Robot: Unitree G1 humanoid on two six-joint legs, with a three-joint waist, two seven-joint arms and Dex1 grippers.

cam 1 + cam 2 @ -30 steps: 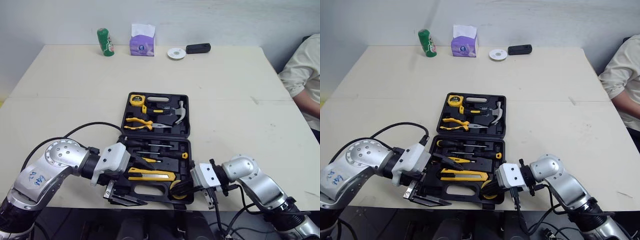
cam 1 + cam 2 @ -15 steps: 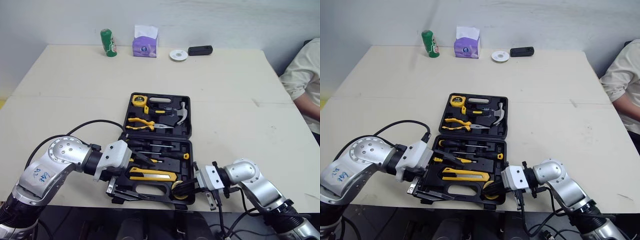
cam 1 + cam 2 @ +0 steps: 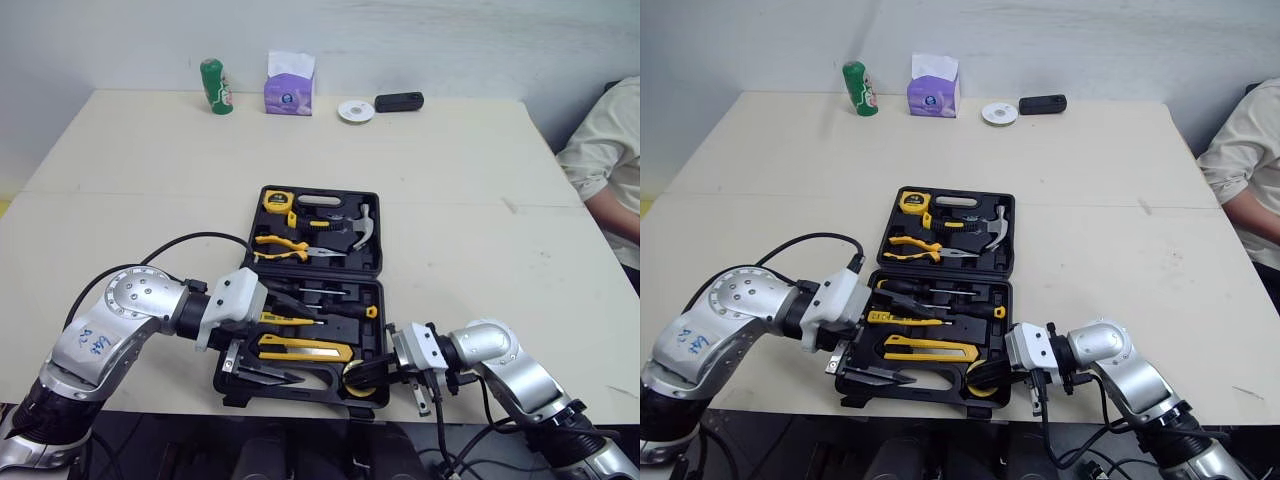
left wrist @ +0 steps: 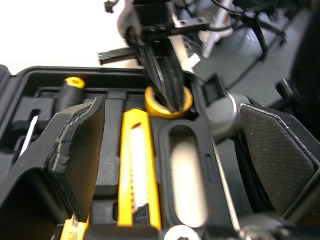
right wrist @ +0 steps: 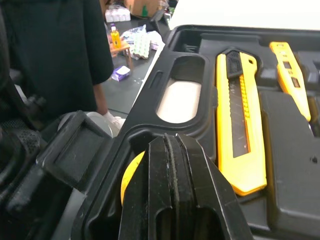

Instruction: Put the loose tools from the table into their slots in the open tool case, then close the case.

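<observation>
Since one second ago the left claw [image 3: 262, 372] has come a little further in over the near left part of the tool case [image 3: 372, 268]. The right claw [image 3: 360, 377] keeps its place at the near right corner. In the head view the yellow ring [image 3: 349, 370] lies inside the case, just at the tips of the right claw. The yellow knife [image 3: 300, 349] lies between the two claws. The open lid lies flat on the table [image 3: 450, 180], beyond both claws.

In the left wrist view the left claw's fingers [image 4: 75, 150] are spread wide and hold nothing. The knife lies in its slot between them. Ahead of them the right claw's tips, pressed together, seem to reach into the hole of the ring.

In the right wrist view the right fingers [image 5: 175, 190] are closed against each other with nothing between them, and the ring shows just beside them.

The ring looks light, stiff and smooth, so I judge it can slip or tilt. It is better to pinch its wall, one finger in the hole and one outside.
</observation>
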